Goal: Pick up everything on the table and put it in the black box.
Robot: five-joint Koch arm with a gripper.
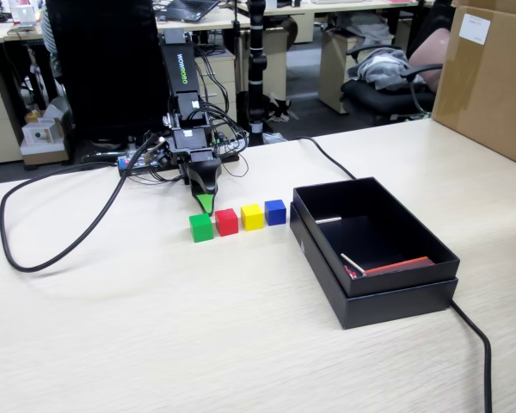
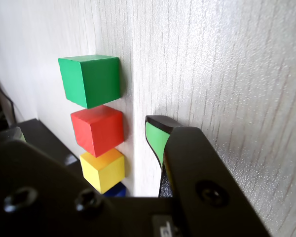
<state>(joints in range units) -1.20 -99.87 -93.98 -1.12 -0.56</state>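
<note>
I see the pale beige wood-grain worktop [image 1: 155, 344] filling most of the fixed view, with a large brown cardboard carton [image 1: 490, 82] at its far right edge. The shallow matte black cardboard box [image 1: 387, 297] sits on the right half, open side up, with a few small items inside that I cannot identify. A thick black cable [image 1: 77, 237] loops across the left of the worktop. My black arm [image 1: 189, 112] stands at the far edge, bent down so the green-tipped fingers [image 1: 205, 203] hang just behind the green cube; both tips show in the wrist view, wide apart. Nothing is held. Four small solid cubes sit in a row on the worktop, left of the box: green cube [image 1: 201, 227], red cube [image 1: 227, 222], yellow cube [image 1: 253, 217], blue cube [image 1: 275, 212], neighbours nearly touching, blue nearest the box.
</note>
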